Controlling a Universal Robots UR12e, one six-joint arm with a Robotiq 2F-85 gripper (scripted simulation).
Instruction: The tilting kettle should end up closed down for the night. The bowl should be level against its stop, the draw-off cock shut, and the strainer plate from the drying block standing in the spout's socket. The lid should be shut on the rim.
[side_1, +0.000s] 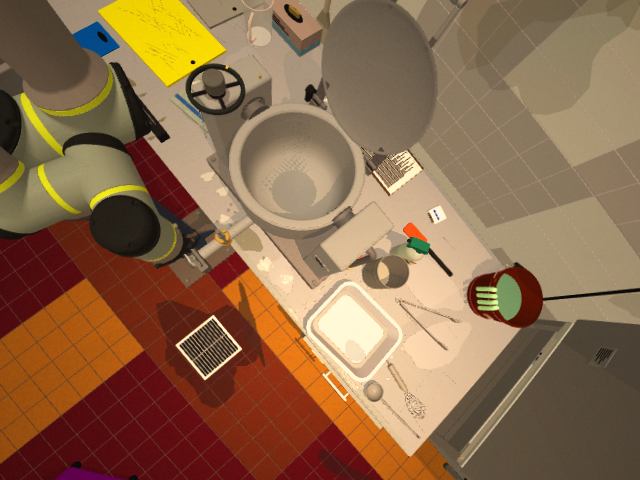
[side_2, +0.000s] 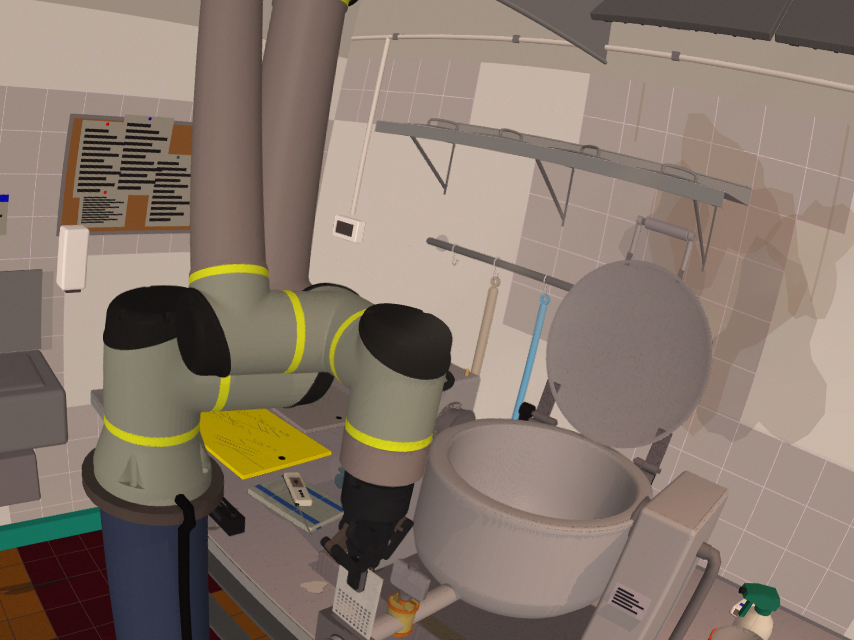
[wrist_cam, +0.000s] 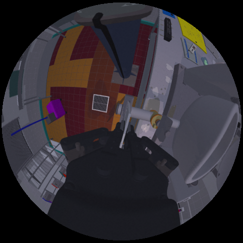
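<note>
The perforated strainer plate (side_2: 357, 602) stands on edge at the end of the spout pipe (wrist_cam: 140, 113) and is held at its top edge by my closed gripper (side_2: 357, 578), which hangs over the counter's front edge. In the wrist camera the plate (wrist_cam: 125, 125) shows edge-on, running from my fingers (wrist_cam: 123, 142) to the pipe's end. An orange draw-off cock (side_2: 402, 613) sits on the pipe between plate and bowl. The kettle bowl (side_1: 296, 165) sits open and about level. Its round lid (side_1: 379, 72) stands raised behind the rim. The black handwheel (side_1: 214, 89) is at the bowl's left.
A white tub (side_1: 353, 329) sits on the counter right of the kettle, with a steel cup (side_1: 385, 272), a spray bottle (side_1: 412, 249), tongs and a whisk around it. A red bucket (side_1: 505, 296) stands at the counter's end. A yellow sheet (side_1: 161, 35) lies by my arm's base.
</note>
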